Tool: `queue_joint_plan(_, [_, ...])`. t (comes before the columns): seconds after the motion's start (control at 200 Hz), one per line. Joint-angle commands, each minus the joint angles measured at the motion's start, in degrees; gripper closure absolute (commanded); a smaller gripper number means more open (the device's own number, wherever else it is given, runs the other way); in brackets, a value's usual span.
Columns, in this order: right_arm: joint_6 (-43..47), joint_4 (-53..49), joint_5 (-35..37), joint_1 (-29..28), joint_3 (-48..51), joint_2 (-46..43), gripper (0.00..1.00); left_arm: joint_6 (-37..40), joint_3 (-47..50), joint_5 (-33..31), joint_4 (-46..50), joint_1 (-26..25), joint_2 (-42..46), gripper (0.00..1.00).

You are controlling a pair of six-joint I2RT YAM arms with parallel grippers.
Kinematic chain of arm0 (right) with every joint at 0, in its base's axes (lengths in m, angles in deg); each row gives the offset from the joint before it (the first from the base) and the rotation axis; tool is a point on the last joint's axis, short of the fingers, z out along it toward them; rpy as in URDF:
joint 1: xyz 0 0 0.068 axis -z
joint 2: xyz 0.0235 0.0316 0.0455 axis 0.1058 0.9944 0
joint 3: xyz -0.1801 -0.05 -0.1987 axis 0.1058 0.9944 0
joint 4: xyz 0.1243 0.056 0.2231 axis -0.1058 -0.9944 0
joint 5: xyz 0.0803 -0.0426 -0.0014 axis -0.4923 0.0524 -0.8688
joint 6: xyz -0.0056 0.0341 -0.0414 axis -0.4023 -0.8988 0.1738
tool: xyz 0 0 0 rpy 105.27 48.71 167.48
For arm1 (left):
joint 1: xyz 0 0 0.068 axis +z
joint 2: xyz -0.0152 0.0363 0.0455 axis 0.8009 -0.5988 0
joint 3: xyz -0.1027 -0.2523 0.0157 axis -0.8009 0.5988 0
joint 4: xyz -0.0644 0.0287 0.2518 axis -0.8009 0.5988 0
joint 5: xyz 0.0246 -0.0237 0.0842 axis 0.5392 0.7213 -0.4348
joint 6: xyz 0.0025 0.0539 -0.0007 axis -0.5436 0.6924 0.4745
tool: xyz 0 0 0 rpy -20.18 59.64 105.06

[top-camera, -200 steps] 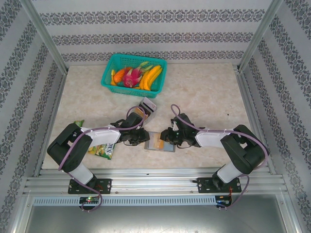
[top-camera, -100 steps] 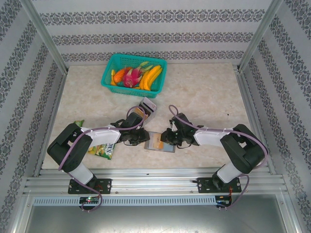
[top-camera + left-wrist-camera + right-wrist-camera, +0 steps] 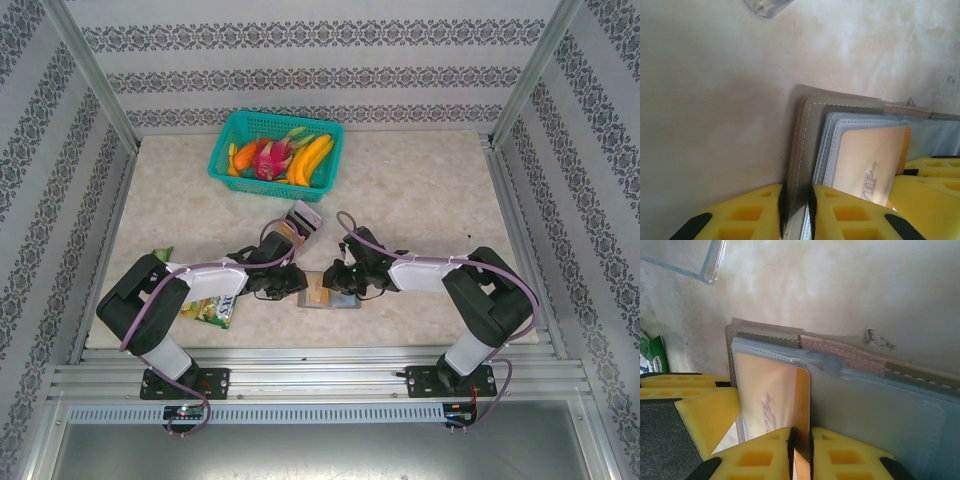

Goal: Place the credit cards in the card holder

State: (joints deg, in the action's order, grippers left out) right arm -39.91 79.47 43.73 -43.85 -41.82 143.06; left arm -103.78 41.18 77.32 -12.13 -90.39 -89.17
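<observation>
- The pale marbled table [image 3: 430, 200] carries everything; the arms reach in from its 6 o'clock edge.
- A teal basket [image 3: 222, 150] of fruit stands toward 11 o'clock, well apart from the grippers.
- The card holder [image 3: 348, 303] lies open and flat near the 6 o'clock edge, between the two wrists. It is grey with pale stitching, stacked slot lips and a tan strap along its spine [image 3: 850, 357].
- A green-yellow snack packet [image 3: 212, 310] lies at 9 o'clock of the card holder, beside the left arm.
- A small clear open-top box [image 3: 303, 220] sits at 11 o'clock of the card holder.
- The tan-orange card [image 3: 765, 390] lies on the holder's left panel, silver script on its face, its far end at the slot lips. Whether it is tucked in I cannot tell.
- The left gripper [image 3: 797, 205] is clenched on the card holder's outer flap edge.
- The right gripper [image 3: 800, 450] is part open around the tan-orange card's long edge.
</observation>
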Motion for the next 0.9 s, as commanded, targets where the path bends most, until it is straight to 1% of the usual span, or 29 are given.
queue_joint_plan(0.0, [2.35, -2.01, -0.41, -1.75, -1.55, -1.5, 0.82, 0.49, 0.84, 0.56, -1.09, -1.15, 0.53, 0.77])
queue_joint_plan(0.055, [3.23, -5.08, 1.18, -1.64, -1.59, -2.75, 0.81, 0.49, 0.88, 0.41, -0.96, -1.09, 0.48, 0.77])
queue_joint_plan(0.12, [4.6, -10.6, 5.7, -1.77, -2.17, -4.35, 0.77, 0.49, 0.9, 0.42, -0.96, -1.15, 0.51, 0.77])
queue_joint_plan(0.225, [7.92, -19.44, 11.49, -1.92, -3.46, -5.18, 0.77, 0.53, 1.03, 0.14, -0.92, -1.2, 0.33, 0.77])
queue_joint_plan(0.33, [9.06, -21.04, 12.79, -1.4, -2.48, -4.69, 0.78, 0.49, 0.99, 0.16, -1.07, -1.16, 0.18, 0.77])
queue_joint_plan(0.44, [10.52, -22.77, 13.46, -0.94, -2.51, -2.52, 0.82, 0.49, 0.99, 0.22, -1.06, -1.15, 0.03, 0.77])
queue_joint_plan(0.54, [12.91, -29.18, 19.55, -1.32, -4.89, -1.81, 0.89, 0.64, 0.91, 0.16, -0.7, -1.15, 0.15, 0.77])
queue_joint_plan(0.659, [15.52, -35.22, 26.85, -2.33, -7.72, -3.36, 0.9, 0.67, 0.99, -0.03, -0.52, -1.16, 0.13, 0.77])
queue_joint_plan(0.764, [16.31, -36.59, 28.65, -2.47, -8.9, -4.83, 0.92, 0.58, 0.91, -0.03, -0.64, -1.16, 0.03, 0.77])
queue_joint_plan(0.849, [16.54, -34.52, 26.08, -2.65, -8.84, -6.22, 0.92, 0.58, 0.79, 0.01, -0.59, -1.15, 0.37, 0.77])
queue_joint_plan(0.894, [15.82, -35.22, 26.72, -2.91, -9.71, -6.65, 0.91, 0.75, 0.44, -0.12, -0.13, -1.15, 0.43, 0.77])
